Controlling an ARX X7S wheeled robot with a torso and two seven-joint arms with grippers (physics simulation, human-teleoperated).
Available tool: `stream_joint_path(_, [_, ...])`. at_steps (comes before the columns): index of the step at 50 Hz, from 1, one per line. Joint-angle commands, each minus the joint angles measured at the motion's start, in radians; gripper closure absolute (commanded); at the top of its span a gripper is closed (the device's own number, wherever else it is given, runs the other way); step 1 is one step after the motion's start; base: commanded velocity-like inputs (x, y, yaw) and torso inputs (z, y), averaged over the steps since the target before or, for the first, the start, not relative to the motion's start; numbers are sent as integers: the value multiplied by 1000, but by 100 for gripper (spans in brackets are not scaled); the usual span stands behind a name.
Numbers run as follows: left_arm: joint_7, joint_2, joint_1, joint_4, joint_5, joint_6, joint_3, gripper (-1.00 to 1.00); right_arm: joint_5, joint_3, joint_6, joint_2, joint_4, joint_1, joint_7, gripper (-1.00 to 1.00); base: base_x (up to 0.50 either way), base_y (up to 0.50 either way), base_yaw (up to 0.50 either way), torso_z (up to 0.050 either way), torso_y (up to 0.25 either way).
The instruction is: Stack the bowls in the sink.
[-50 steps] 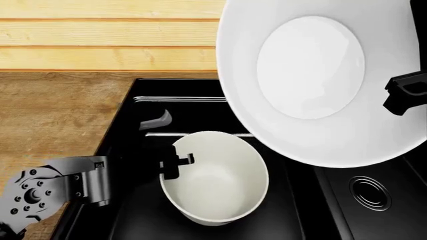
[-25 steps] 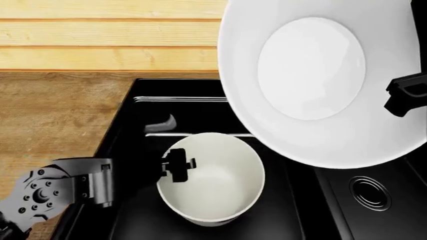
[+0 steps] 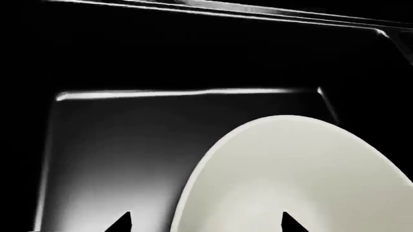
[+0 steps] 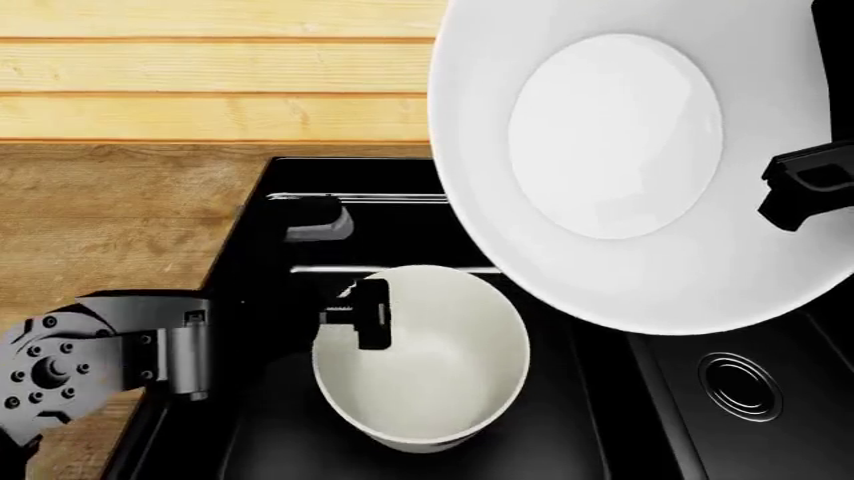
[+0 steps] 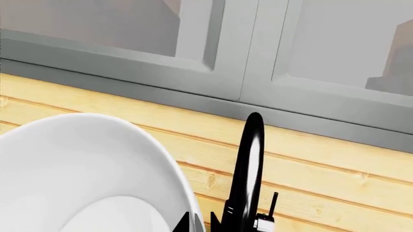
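We have the left claw (image 4: 358, 315) straddling the far-left rim of the cream bowl (image 4: 441, 380), one finger inside the bowl and the other outside; over the last second it has turned at the wrist, its fingers going from lying across the rim to standing more upright on it, and the arm behind it has shifted a little toward the tabletop's left edge. We judge it open around that rim, since in the left wrist view the two dark fingertips (image 3: 287, 223) sit wide apart on either side of the bowl's edge, though contact itself is hard to confirm there. The cream bowl stands upright in the left basin of the sink (image 4: 267, 240), and it has barely moved while the claw reoriented. Our right claw (image 4: 801, 190) grips the far-right rim of the white bowl (image 4: 614, 140), which hangs tilted high above the sink, close to the head camera, its opening facing us; it has hardly shifted. The faucet (image 5: 248, 174) rises just beside that bowl in the right wrist view. For the task, we read this as the lower bowl being steadied and squared up while the upper one waits overhead; the stack is not yet made, and the white bowl has to be levelled and lowered into the cream one.
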Motion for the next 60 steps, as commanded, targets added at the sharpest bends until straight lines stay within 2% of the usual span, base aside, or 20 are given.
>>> stream_joint_path(1, [-68,-29,-91,56,-64,-26,-38,-100,-11,3,5,-14,8,14,6,100,0,0,0,0,0])
stream_joint_path(13, [-147,-62,-199,104,-142,-56,-76,-100,-10,2,2,-22,5,14,12,100,0,0,0,0,0])
stream_joint_path(29, [-290,-124,-408,145,-296,-136,-114,-100,-1,-4,10,-36,12,33,23,100,0,0,0,0,1])
stream_joint_path(39, [-342,-170,-525,165,-358,-122,-179,-100,-9,-8,7,-48,10,26,22,100,0,0,0,0,0])
stream_joint_path(46, [-363,-183,-630,158,-394,-108,-238,-100,-29,-22,7,-74,13,18,28,100,0,0,0,1,0])
stream_joint_path(60, [-473,-237,-874,113,-503,-185,-274,-100,-57,-71,9,-170,50,45,70,100,0,0,0,0,0])
